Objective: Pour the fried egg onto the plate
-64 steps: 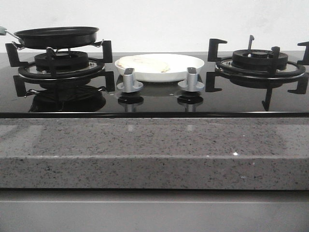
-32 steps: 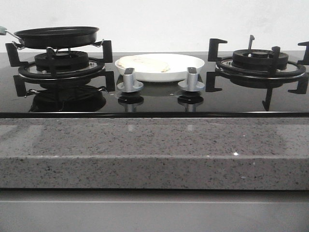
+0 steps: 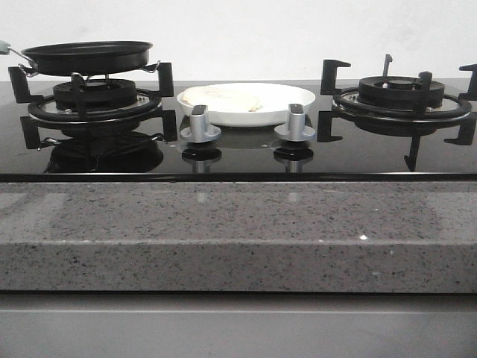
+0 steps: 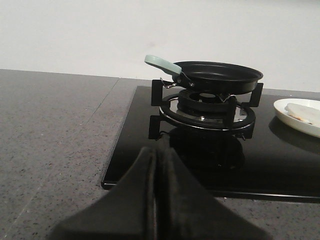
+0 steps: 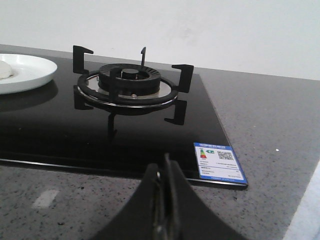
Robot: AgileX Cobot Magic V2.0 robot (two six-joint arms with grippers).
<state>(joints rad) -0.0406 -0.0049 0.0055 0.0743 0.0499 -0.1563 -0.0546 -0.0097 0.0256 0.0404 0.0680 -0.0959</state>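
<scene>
The white plate sits on the black hob between the two burners, behind the two knobs. The pale fried egg lies flat in its left half; the left wrist view shows the plate and egg at its edge, and the right wrist view shows the plate. A small black frying pan with a pale green handle rests on the left burner. My left gripper is shut and empty, low over the counter before the hob's left corner. My right gripper is shut and empty near the hob's front right corner. Neither arm shows in the front view.
The right burner stands bare with raised black pan supports. Two silver knobs stick up in front of the plate. A blue-and-white label lies on the hob's front right corner. A speckled grey stone counter surrounds the hob.
</scene>
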